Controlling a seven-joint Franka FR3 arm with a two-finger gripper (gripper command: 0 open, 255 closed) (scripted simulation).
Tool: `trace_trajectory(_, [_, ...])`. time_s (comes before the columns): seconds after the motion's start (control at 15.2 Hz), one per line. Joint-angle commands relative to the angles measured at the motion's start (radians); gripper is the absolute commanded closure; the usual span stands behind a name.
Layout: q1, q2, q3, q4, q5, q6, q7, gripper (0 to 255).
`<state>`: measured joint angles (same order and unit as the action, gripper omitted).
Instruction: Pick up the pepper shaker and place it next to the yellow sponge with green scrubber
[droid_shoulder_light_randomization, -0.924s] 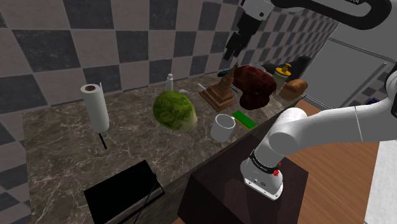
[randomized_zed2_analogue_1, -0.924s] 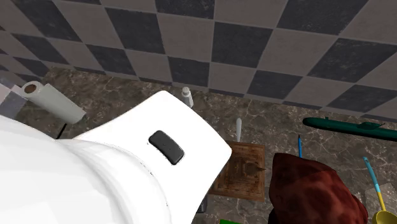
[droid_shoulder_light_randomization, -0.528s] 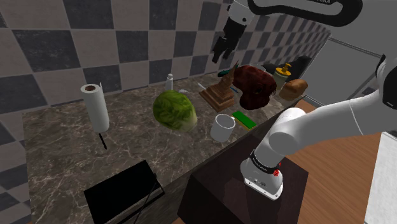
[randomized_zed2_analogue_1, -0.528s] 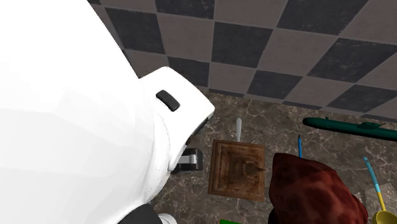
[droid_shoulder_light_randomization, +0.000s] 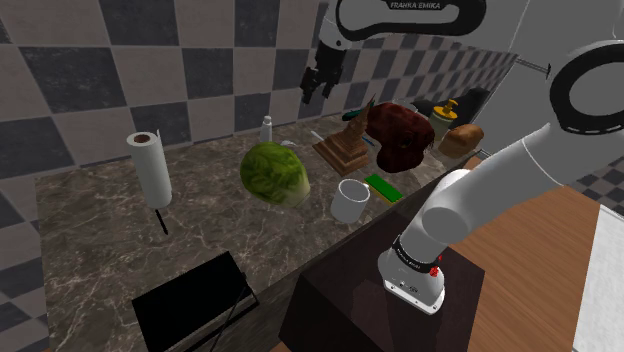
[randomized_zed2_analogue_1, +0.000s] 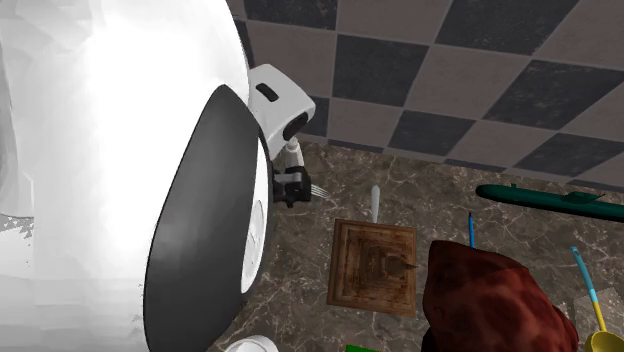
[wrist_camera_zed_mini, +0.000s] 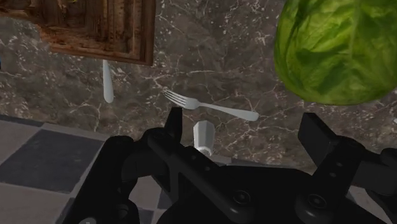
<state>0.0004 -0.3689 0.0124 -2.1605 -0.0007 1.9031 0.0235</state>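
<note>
though the flat green-topped sponge (droid_shoulder_light_randomization: 382, 186) lies nearest the stand (droid_shoulder_light_randomization: 345, 300), the coming move turns on the small pale upright pepper shaker (droid_shoulder_light_randomization: 266, 128), farther back at the foot of the checkered wall (droid_shoulder_light_randomization: 200, 60). it stands well below the all-black gripper (droid_shoulder_light_randomization: 316, 92) and toward the shoulder view's left, long axis vertical. the gripper's fingers (wrist_camera_zed_mini: 316, 132) stand apart, clasping nothing, and it hangs high, pointing down, the white arm (droid_shoulder_light_randomization: 405, 15) arched over the counter (droid_shoulder_light_randomization: 90, 240).

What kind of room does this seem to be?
Most likely a kitchen: a stone-patterned counter runs along a checkered tile wall, and on it lie a fork, a paper towel roll and a head of lettuce.
</note>
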Motion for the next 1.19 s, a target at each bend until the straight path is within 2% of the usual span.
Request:
trace_trajectory(0.0, [-0.004,0.075,0.007,0.030,-0.011,0.038,0.020,0])
trace_trajectory(0.59, [-0.010,0.423,0.022,0.254,-0.077,0.125,0.112,0])
trace_trajectory(1.12, [-0.001,0.752,0.007,0.554,-0.131,0.118,0.177,0])
